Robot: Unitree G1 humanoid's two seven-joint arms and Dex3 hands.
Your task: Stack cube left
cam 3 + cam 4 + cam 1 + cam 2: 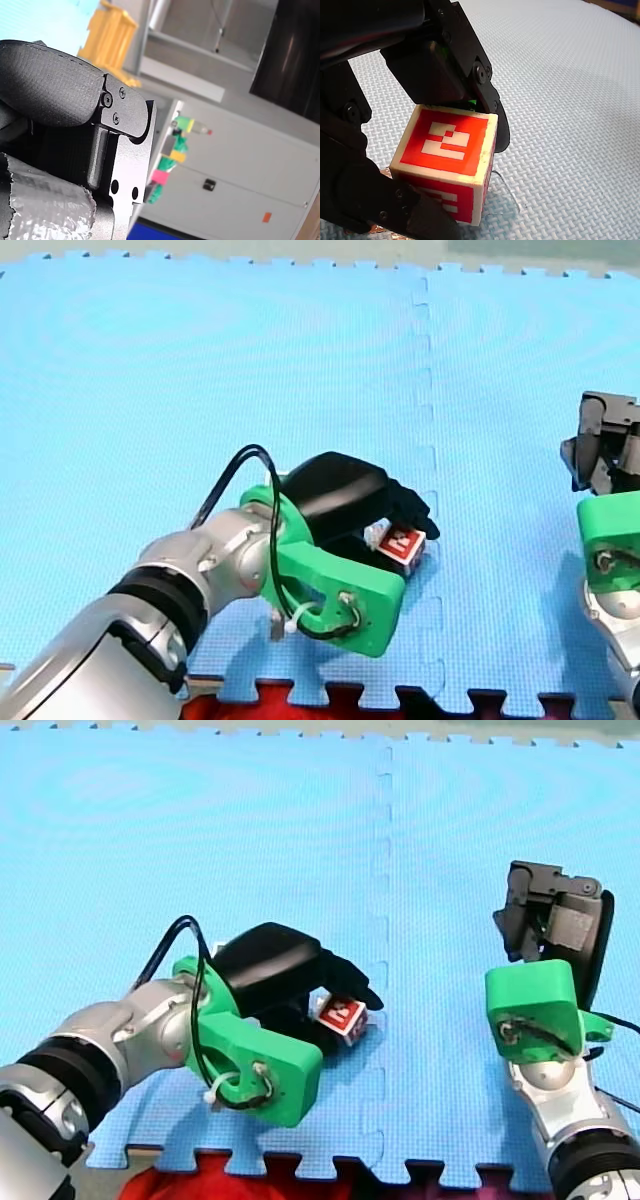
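Note:
A red cube (403, 545) with white block markings and cream edges sits between the black fingers of my left hand (392, 530), low over the blue mat near its front middle. My left hand is shut on the cube, with one finger (440, 75) on its far side and another (395, 210) on its near side. The second wrist view shows the cube (445, 160) close up and slightly tilted; I cannot tell whether it touches the mat. My right hand (548, 915) is at the right side of the mat and holds nothing.
The blue foam mat (300, 360) covers the work surface, with a toothed seam (428, 420) running front to back just right of the cube. Its jagged front edge (330, 695) borders something red (300, 710). The first wrist view looks out at cabinets (240, 165).

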